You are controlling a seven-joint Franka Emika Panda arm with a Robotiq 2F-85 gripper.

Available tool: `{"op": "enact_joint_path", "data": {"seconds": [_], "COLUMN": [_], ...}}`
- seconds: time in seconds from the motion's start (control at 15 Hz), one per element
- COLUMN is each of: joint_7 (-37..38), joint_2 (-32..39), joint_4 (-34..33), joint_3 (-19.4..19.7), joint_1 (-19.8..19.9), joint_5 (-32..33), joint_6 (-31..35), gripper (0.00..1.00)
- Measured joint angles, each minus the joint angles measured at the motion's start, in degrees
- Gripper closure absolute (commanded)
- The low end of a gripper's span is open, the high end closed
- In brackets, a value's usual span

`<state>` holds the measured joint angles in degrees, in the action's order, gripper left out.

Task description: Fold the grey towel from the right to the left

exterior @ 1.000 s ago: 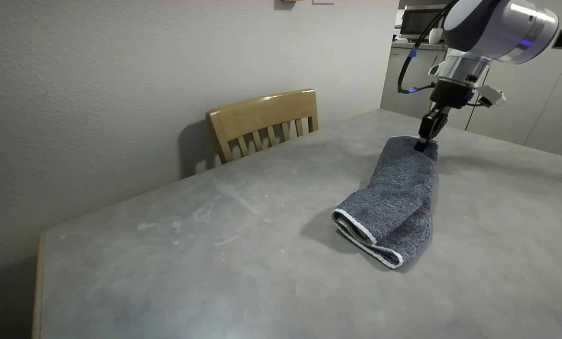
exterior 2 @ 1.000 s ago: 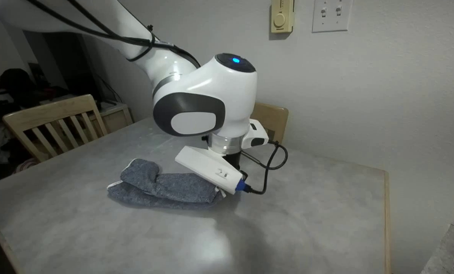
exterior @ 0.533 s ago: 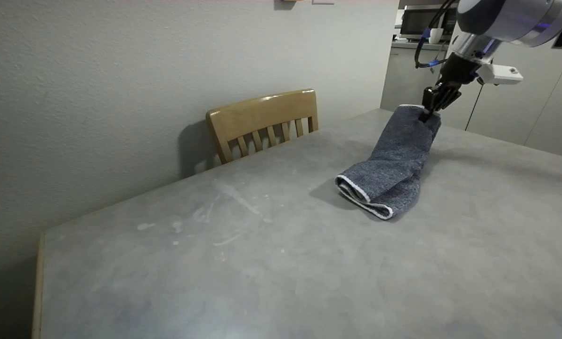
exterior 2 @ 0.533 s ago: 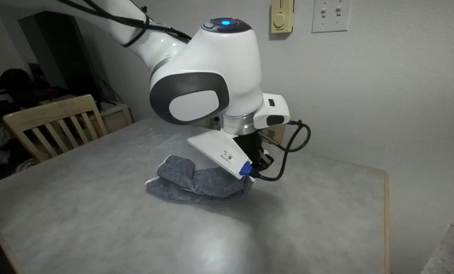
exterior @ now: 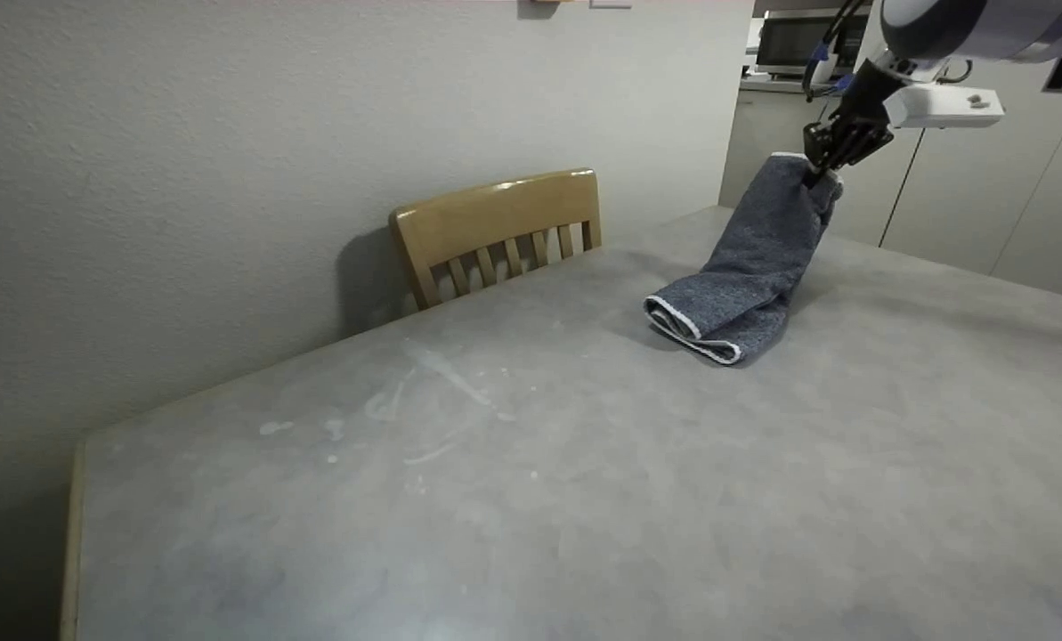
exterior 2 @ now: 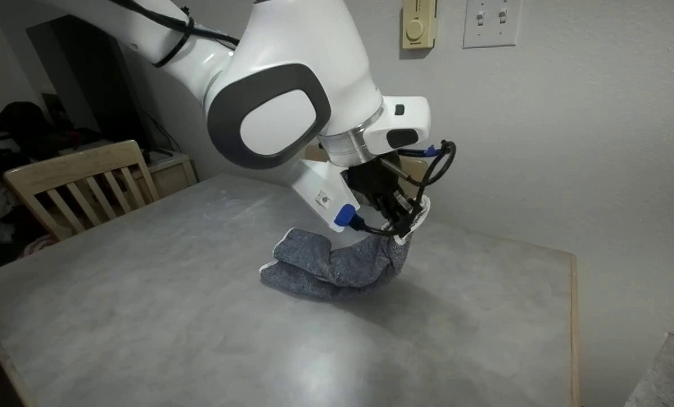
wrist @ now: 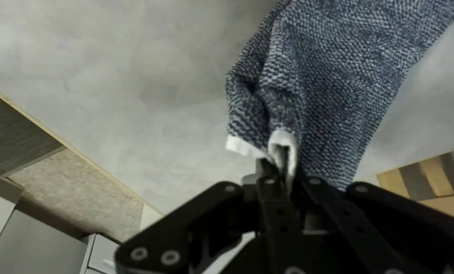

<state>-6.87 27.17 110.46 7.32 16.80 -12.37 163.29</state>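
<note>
The gripper (exterior: 813,176) has its jaws drawn narrow and clamped on a pinch of the grey towel (exterior: 762,245), at one end, right by the white hem (wrist: 244,146). In the wrist view a loop of that hem sits at and just ahead of the jaws, with a further stretch of it just to their left; the woven cloth spreads forward of them and toward the right.

The gripped end is clear of the table (exterior: 406,516); from the jaws the cloth slopes down in a curve. Its far end rests on the table, lower than the jaws, doubled over with the white edges layered one above the other (this shows in both exterior views).

Surroundings noted: a wooden chair (exterior: 495,209) at the table's edge, well apart from the jaws and left of them in an exterior view. On the wall (exterior 2: 540,141), higher in view than the jaws, are a beige thermostat (exterior 2: 420,25) and a two-toggle switch plate (exterior 2: 492,22).
</note>
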Motion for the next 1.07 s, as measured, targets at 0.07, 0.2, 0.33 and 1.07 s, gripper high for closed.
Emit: {"op": "enact_joint_path", "data": {"seconds": [0.07, 0.2, 0.33, 1.07], "joint_7": [1.9, 3.5, 3.5, -6.6], "joint_2": [-0.3, -1.0, -1.3, -1.4], "joint_4": [0.1, 0.1, 0.2, 1.0], "joint_3": [0.5, 0.1, -2.2, -14.1], "joint_1": [-1.0, -2.5, -2.7, -2.2], "joint_5": [0.9, 1.5, 1.3, -5.3], "joint_6": [0.4, 0.3, -0.3, -16.3], "gripper": [0.98, 0.98, 0.98, 0.98]}}
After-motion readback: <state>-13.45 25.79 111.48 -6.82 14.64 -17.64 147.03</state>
